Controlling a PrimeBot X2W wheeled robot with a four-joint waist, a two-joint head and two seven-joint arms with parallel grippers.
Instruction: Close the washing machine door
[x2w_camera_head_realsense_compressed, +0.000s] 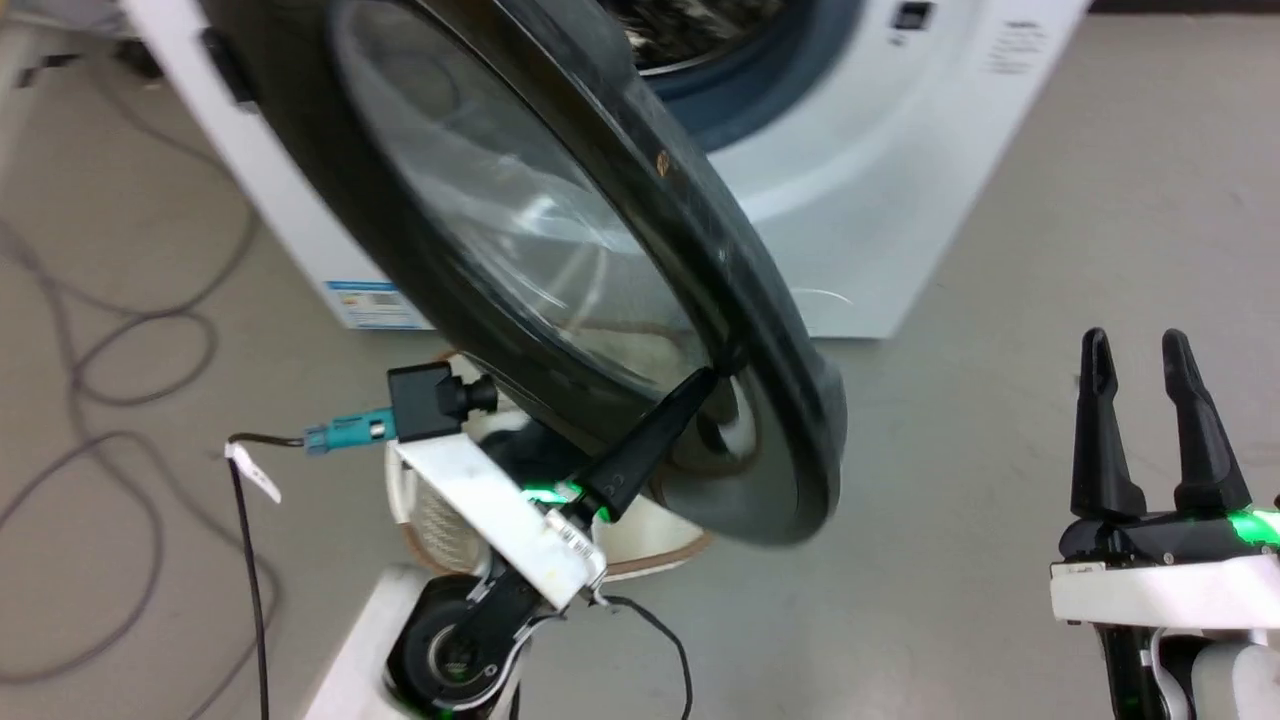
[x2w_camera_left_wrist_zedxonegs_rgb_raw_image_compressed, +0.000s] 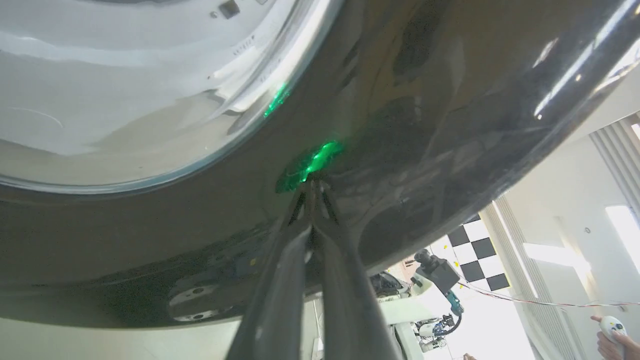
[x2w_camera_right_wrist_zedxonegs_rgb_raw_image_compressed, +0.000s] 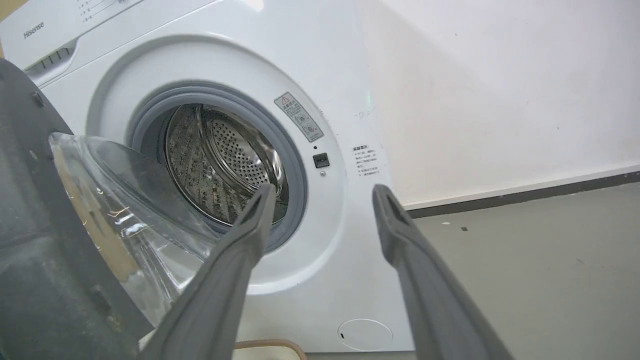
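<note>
The washing machine door (x2w_camera_head_realsense_compressed: 560, 250) stands swung open, its black rim and bulging glass tilted toward me. My left gripper (x2w_camera_head_realsense_compressed: 704, 381) is shut with nothing between the fingers. Its tips press on the door's dark outer rim (x2w_camera_left_wrist_zedxonegs_rgb_raw_image_compressed: 425, 125) near the lower edge, where the left gripper (x2w_camera_left_wrist_zedxonegs_rgb_raw_image_compressed: 313, 184) throws a green glow on the glossy surface. The white washing machine (x2w_camera_right_wrist_zedxonegs_rgb_raw_image_compressed: 320, 60) shows its steel drum (x2w_camera_right_wrist_zedxonegs_rgb_raw_image_compressed: 220, 160) and grey gasket uncovered, with the door (x2w_camera_right_wrist_zedxonegs_rgb_raw_image_compressed: 30, 240) at the left. My right gripper (x2w_camera_head_realsense_compressed: 1140, 350) is open and apart from the door; the right gripper (x2w_camera_right_wrist_zedxonegs_rgb_raw_image_compressed: 322, 192) points at the machine's front.
A cream perforated basket (x2w_camera_head_realsense_compressed: 440, 520) sits on the floor under the door. Cables (x2w_camera_head_realsense_compressed: 120, 340) loop over the floor at the left. A blue label (x2w_camera_head_realsense_compressed: 372, 305) marks the machine's lower corner. A person's hand (x2w_camera_left_wrist_zedxonegs_rgb_raw_image_compressed: 612, 332) holds a controller. Bare grey floor (x2w_camera_right_wrist_zedxonegs_rgb_raw_image_compressed: 525, 280) lies right of the machine.
</note>
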